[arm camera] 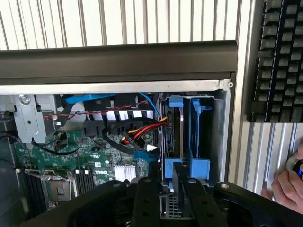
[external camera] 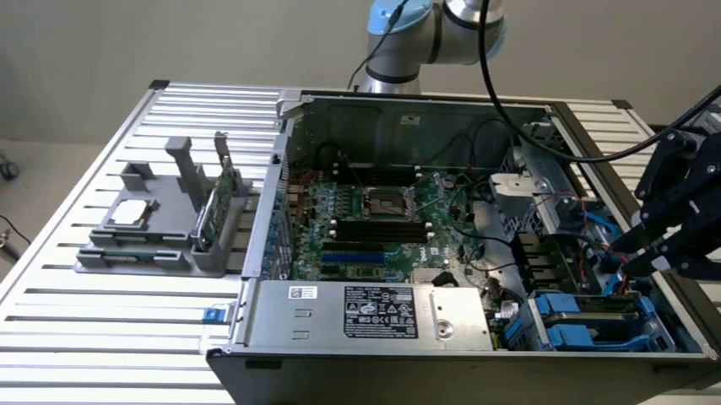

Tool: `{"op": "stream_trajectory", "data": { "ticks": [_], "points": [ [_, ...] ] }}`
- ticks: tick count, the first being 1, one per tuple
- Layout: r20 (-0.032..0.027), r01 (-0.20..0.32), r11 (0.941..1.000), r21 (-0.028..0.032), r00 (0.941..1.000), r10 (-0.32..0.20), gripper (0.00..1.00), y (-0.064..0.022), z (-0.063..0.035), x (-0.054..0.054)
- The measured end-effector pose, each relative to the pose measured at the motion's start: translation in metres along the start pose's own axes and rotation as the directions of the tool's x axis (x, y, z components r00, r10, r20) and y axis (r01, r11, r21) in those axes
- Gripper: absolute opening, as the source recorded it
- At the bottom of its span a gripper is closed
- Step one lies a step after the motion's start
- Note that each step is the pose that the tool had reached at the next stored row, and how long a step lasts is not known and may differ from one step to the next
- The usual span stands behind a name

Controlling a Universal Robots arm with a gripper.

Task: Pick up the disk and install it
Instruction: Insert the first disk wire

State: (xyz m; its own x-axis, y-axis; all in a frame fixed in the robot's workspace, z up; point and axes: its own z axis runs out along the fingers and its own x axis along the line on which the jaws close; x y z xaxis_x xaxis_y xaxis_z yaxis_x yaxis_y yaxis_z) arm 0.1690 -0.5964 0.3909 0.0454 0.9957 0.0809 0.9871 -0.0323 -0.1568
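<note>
So the disk (arm camera: 182,135) sits edge-up in its blue carrier, slotted into the drive bay at the corner of the computer case (external camera: 451,359). Gripper (arm camera: 173,189) hovers just above it, fingers loosened, grasping nothing. Looks like the install step; next needs careful clearance.

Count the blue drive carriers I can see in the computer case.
2. Both sit side by side in the drive bay at the case's corner: one carrier beside the cables, the other next to the case wall. More could be hidden beneath the gripper.
</note>
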Motion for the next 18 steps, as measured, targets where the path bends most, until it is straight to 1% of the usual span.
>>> {"op": "stream_trajectory", "data": {
  "ticks": [1, 2, 3, 6, 8, 10, 14, 18],
  "points": [
    [-0.0001, 0.000, 1.0000, -0.0001, 1.0000, 0.000, 0.30, -0.0014, 0.0003, 0.000],
    [-0.0001, 0.000, 1.0000, -0.0006, 1.0000, 0.000, 0.36, -0.0025, 0.0005, 0.000],
    [-0.0002, 0.000, 1.0000, -0.0020, 1.0000, 0.000, 0.36, -0.0034, 0.0009, 0.000],
    [-0.0011, 0.001, 0.9999, -0.0141, 1.0000, -0.001, 0.36, -0.0055, 0.0037, 0.000],
    [-0.0014, 0.002, 0.9998, -0.0205, 1.0000, -0.002, 0.36, -0.0057, 0.0056, 0.001],
    [-0.0017, 0.002, 0.9997, -0.0256, 1.0000, -0.002, 0.36, -0.0060, 0.0077, 0.003],
    [-0.0020, 0.002, 0.9994, -0.0341, 1.0000, -0.002, 0.36, -0.0076, 0.0123, 0.011],
    [-0.0025, 0.001, 0.9992, -0.0389, 1.0000, -0.001, 0.36, -0.0088, 0.0179, 0.017]
  ]
}}
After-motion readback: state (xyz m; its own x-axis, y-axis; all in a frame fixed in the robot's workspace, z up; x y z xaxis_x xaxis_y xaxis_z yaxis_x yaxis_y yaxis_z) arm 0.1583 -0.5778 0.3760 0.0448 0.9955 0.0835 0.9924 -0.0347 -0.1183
